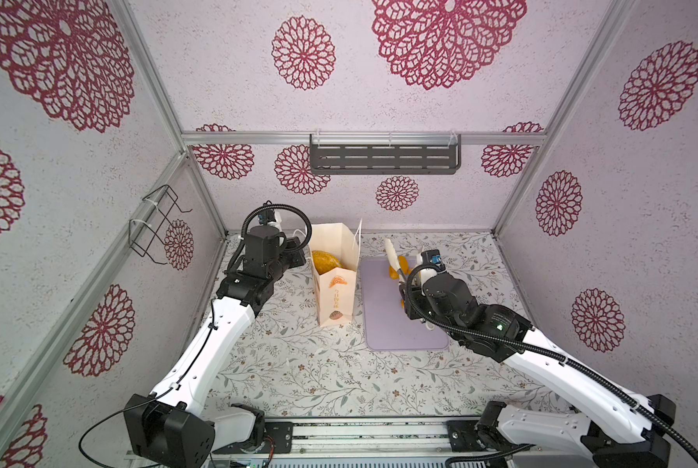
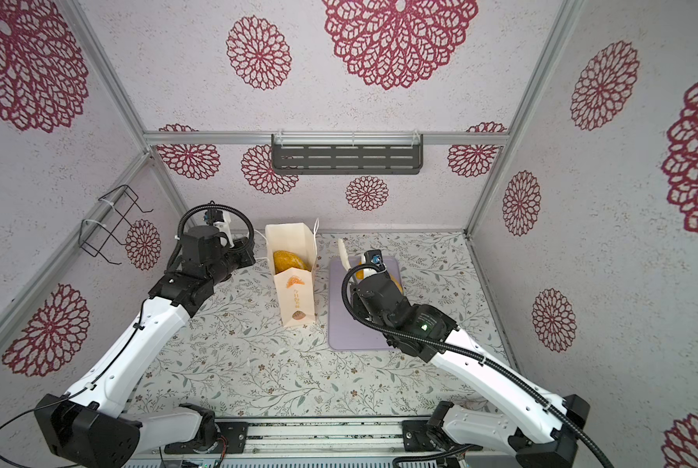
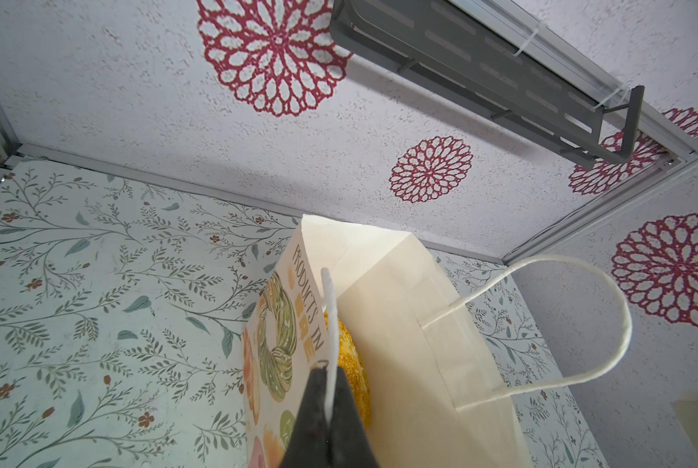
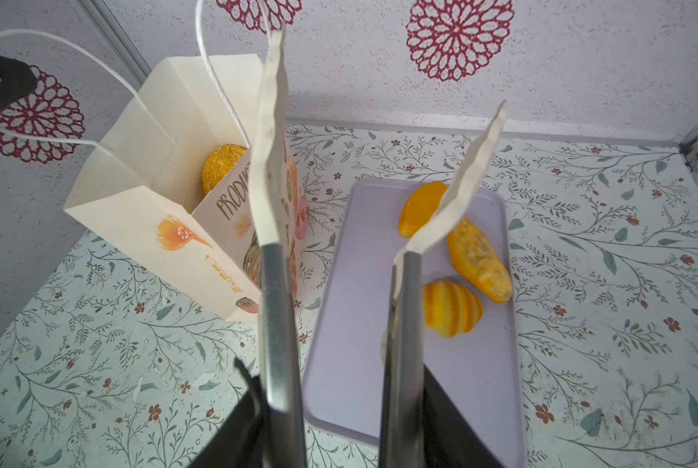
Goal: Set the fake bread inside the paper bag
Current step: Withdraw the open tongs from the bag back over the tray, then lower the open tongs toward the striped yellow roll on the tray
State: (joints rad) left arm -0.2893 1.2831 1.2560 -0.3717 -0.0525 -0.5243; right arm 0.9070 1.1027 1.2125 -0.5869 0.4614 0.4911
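Observation:
The cream paper bag (image 1: 335, 283) (image 2: 294, 291) stands upright and open beside the lilac tray (image 4: 351, 304). One speckled golden fake bread (image 4: 219, 164) (image 3: 351, 364) lies inside it. On the tray sit a smooth orange bread (image 4: 418, 206), a long speckled one (image 4: 479, 259) and a ribbed roll (image 4: 452, 308). My left gripper (image 3: 326, 370) is shut on the bag's white cord handle (image 3: 329, 316) at the rim. My right gripper (image 4: 339, 389) clamps metal tongs (image 4: 276, 283) with white tips. The tongs stand apart above the tray and hold nothing.
A grey slotted shelf (image 1: 384, 158) hangs on the back wall. A black wire rack (image 1: 153, 223) is on the left wall. The bag's free handle (image 3: 574, 324) loops out on the tray side. The enclosure walls stand close behind the bag and the tray.

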